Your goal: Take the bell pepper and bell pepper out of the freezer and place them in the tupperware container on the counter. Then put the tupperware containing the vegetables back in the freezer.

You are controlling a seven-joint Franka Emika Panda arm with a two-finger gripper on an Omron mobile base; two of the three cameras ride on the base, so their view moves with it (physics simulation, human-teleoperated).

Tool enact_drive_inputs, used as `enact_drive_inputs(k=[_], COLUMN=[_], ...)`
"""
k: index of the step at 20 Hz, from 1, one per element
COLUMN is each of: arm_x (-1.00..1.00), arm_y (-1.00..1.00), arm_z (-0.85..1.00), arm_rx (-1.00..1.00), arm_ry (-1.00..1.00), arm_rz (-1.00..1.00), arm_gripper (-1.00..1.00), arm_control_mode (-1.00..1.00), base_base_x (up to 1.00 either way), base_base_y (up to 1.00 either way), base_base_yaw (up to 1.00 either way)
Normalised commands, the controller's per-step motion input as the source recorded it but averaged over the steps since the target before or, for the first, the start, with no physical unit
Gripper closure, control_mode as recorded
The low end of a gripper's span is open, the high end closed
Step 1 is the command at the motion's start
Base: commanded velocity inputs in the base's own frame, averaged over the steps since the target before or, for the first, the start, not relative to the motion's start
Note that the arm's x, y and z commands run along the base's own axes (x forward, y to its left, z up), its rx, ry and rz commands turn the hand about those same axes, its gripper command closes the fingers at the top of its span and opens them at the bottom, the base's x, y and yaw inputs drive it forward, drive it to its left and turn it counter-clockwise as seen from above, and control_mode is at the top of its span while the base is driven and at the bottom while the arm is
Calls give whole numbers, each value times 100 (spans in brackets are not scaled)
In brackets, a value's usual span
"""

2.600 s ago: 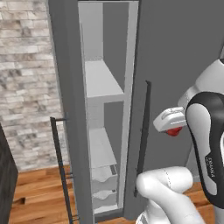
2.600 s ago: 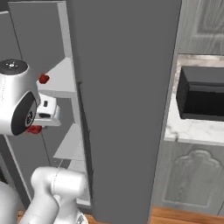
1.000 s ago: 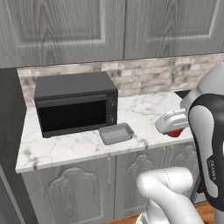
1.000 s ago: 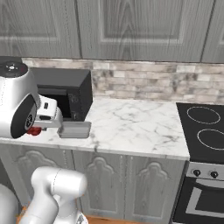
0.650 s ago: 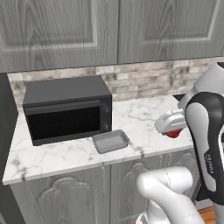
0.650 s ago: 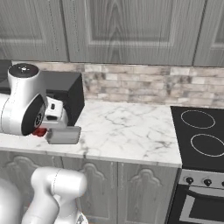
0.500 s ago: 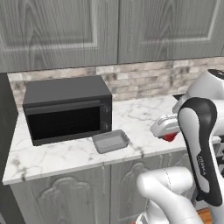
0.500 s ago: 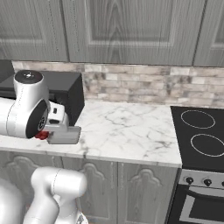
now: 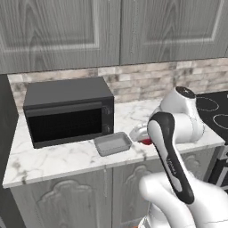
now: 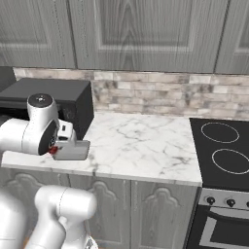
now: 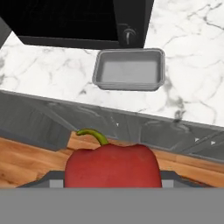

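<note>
Gripping one red bell pepper (image 11: 112,165) between them, the jaws of the gripper (image 11: 112,179) stand partly apart, closed on its sides; its green stem curls up toward the camera in the hand view. A sliver of the same pepper shows red under the hand in the left base view, just off the counter's (image 9: 67,156) front edge. One grey tupperware container (image 9: 113,143) sits on the white marble counter, lidless, right in front of the black microwave (image 9: 67,111), near its knob-side corner. From the hand view the container (image 11: 130,69) lies beyond the pepper, over the counter edge. One stove (image 10: 221,151) with two ring burners stands at the right. No writing can be read anywhere.
</note>
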Motion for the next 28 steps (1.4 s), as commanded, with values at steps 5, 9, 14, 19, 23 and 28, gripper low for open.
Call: enact_drive_inputs(k=[5,9,14,19,23,28], arm_x=[100,100,82,32,5,9], arm_y=[50,54,36,5,0,0], arm_z=[-34,-49,-43,-29,-34,-30], arm_rx=[0,0,-1,-5,-6,-3], arm_ry=[10,20,9,-1,-3,-3], arm_rz=[0,0,0,-1,-1,0], arm_gripper=[100,100,100,100,100,100], arm_control_mode=[-100,-100,-100,-100,-100,-100], base_base_x=[0,0,0,0,0,0], base_base_y=[0,0,0,0,0,0], base_base_yaw=[0,0,0,0,0,0])
